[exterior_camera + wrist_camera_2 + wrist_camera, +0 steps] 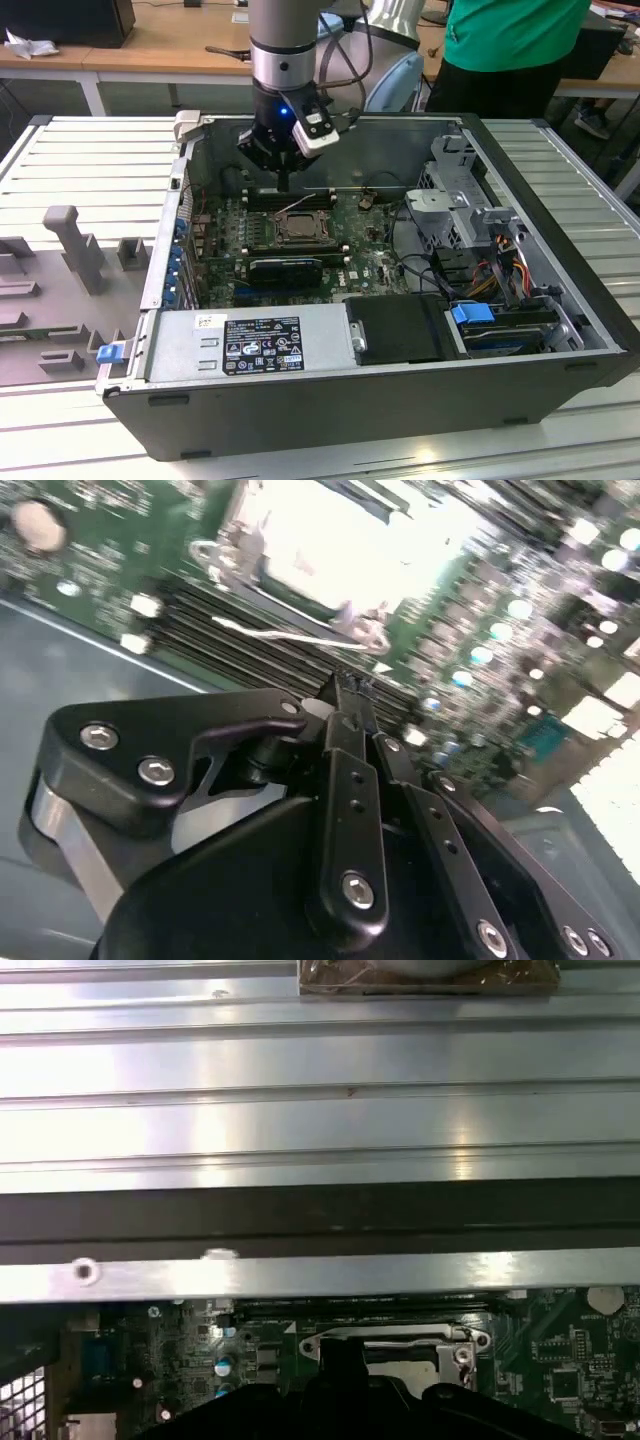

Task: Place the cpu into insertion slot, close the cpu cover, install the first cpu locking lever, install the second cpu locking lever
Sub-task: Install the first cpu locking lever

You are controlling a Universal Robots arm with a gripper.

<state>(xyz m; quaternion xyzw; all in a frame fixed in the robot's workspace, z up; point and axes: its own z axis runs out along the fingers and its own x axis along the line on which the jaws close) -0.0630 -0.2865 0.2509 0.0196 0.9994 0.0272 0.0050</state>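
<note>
Silver glare washes out the socket [320,540] in the second wrist view, so its centre cannot be read there. In the exterior view a dull grey chip [300,229] is made out lying in it, though small. The cover [385,1335], a thin bright metal frame, is seen in the first wrist view lying flat, its near half hidden behind dark claw parts. The same view takes in the ribbed aluminium table [320,1110] and the dark case wall [320,1215]. A thin wire lever [297,204] is angled up beside the socket. The black claw [350,688] is poised near it, its 2 fingers drawn narrow, tips together, with nothing seen between them.
</note>
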